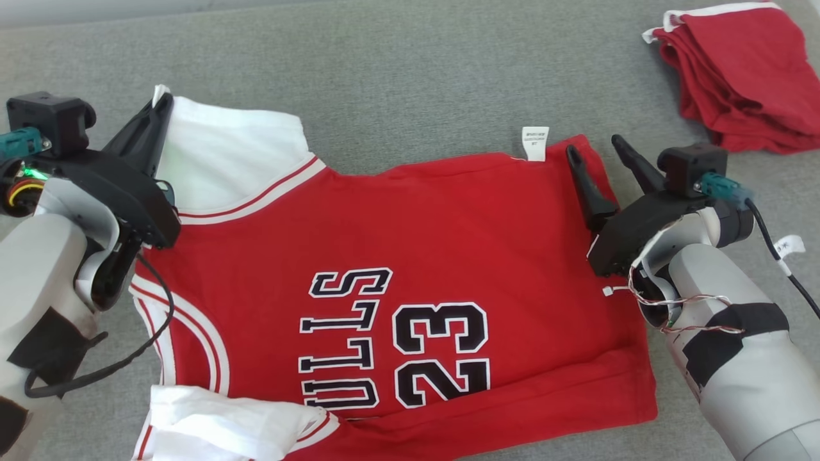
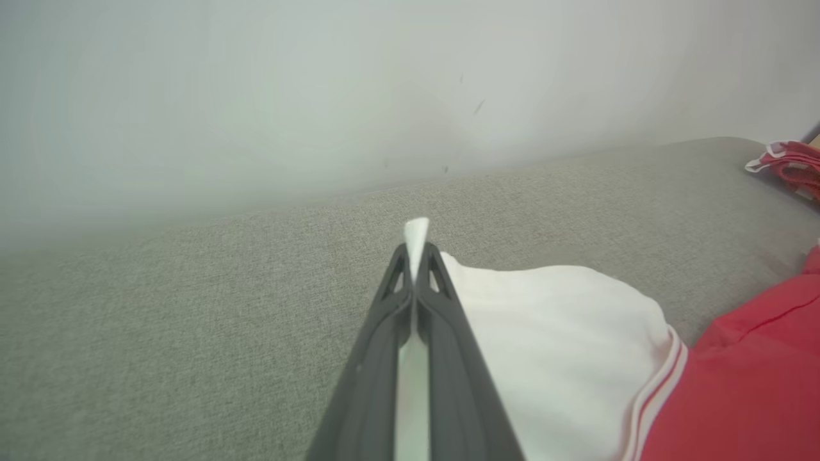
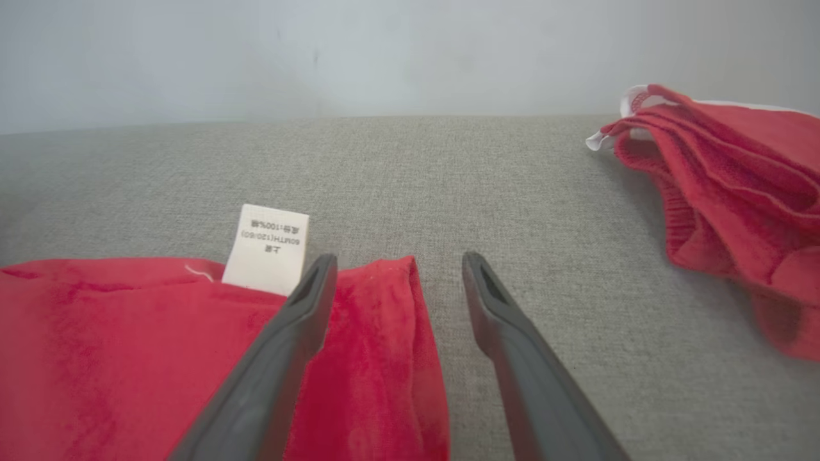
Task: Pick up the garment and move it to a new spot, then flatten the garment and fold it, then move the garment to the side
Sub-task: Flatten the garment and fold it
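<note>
Left jaws pinch garment point(image 1: 448, 224) sleeve point(image 2: 551, 333); right jaws seemingly straddle hem point(image 3: 384, 314).

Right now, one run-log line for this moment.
left end effector: shut on white fabric sleeve of red jersey | right end effector: open at jersey corner

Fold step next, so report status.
Left gripper shut on white sleeve of red basketball jersey. Right gripper open at its corner beside white tag. Folded red cloth pile apart, far right.

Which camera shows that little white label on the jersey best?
The right wrist view: the label sits close and large, its print visible. The head view shows it small at the far edge of the jersey.
</note>
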Controlling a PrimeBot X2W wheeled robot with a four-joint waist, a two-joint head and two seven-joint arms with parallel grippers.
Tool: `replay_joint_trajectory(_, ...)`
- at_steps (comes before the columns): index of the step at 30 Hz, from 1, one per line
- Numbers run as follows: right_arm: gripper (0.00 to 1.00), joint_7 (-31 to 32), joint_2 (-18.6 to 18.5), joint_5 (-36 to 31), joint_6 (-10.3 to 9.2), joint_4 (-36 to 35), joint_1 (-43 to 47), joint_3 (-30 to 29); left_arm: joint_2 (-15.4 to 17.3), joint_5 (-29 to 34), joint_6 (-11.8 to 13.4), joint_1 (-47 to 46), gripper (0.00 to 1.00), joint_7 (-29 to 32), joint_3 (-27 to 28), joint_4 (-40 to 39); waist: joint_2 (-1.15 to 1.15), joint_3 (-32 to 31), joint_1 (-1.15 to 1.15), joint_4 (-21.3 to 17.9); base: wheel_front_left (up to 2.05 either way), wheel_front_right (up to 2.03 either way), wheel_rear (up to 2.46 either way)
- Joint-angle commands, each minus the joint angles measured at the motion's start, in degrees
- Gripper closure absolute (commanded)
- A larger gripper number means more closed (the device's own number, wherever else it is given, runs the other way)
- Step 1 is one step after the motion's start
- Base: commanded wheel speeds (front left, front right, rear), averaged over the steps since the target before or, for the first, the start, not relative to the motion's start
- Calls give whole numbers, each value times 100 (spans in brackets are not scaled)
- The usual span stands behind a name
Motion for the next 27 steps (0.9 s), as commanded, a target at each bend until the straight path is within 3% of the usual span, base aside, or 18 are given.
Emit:
replay_joint_trajectory(1,0,49,-1,63,0,71,-61,51,-18,-87,12,-95,100,-44,-29,-13,0,19,0,29,0,0,0)
replay_joint_trajectory(7,2,82,-54,352,0,403,-378,391,-43,-159,12,-235,100,-141,-233,-71,0,116,0,97,0,0,0)
replay_joint_trajectory(8,59,141,-55,379,0,463,-397,447,-46,-175,12,-250,100,-157,-261,-76,0,132,0,108,0,0,0)
replay_joint_trajectory(9,100,152,-46,410,0,495,-440,503,-50,-190,12,-270,100,-155,-288,-75,0,151,0,119,0,0,0)
replay_joint_trajectory(16,100,15,-54,648,0,676,-757,698,-60,-349,12,-389,100,-263,-427,-16,0,215,0,193,0,0,0)
replay_joint_trajectory(27,100,-466,-268,1164,0,938,-838,534,-40,-572,13,-301,100,-608,-368,140,0,-86,0,338,0,0,0)
